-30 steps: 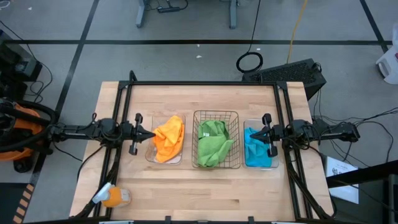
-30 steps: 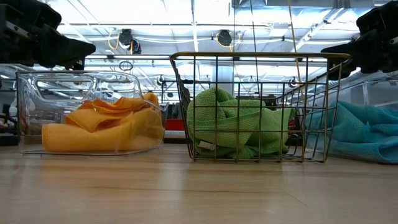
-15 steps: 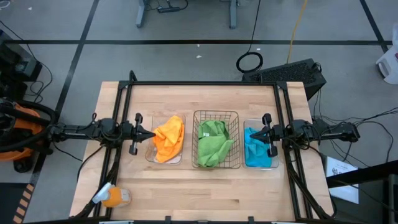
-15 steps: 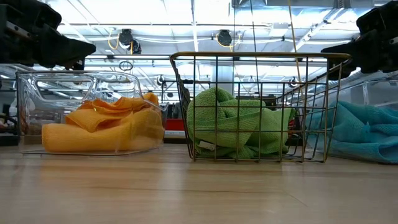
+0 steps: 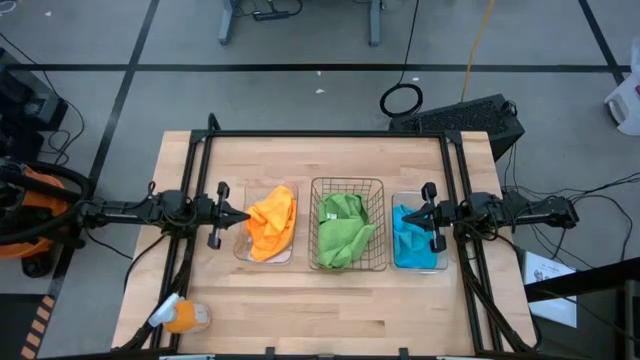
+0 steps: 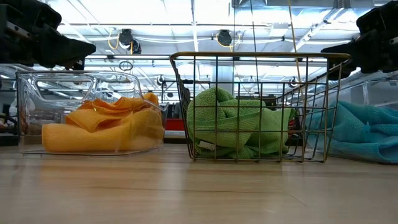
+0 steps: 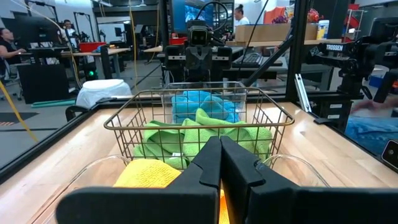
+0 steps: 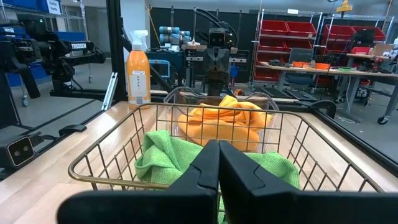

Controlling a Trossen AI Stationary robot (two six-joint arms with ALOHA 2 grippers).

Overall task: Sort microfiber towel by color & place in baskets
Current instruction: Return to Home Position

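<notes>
My left gripper (image 5: 243, 216) and right gripper (image 5: 407, 214), both pinched shut on nothing, face inward from the side edges of the table (image 5: 330, 310), with every towel (image 5: 340, 235) in the baskets (image 5: 347, 181) between them.

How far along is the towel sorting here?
Sorting looks done: orange towels lie in the left clear bin, green towels in the wire basket, blue towels in the right clear bin. Nothing is in hand: the left gripper and right gripper are shut and empty, each by its nearest bin's outer side. Left: no towel shows outside a bin, so probably only parking the arms.
</notes>
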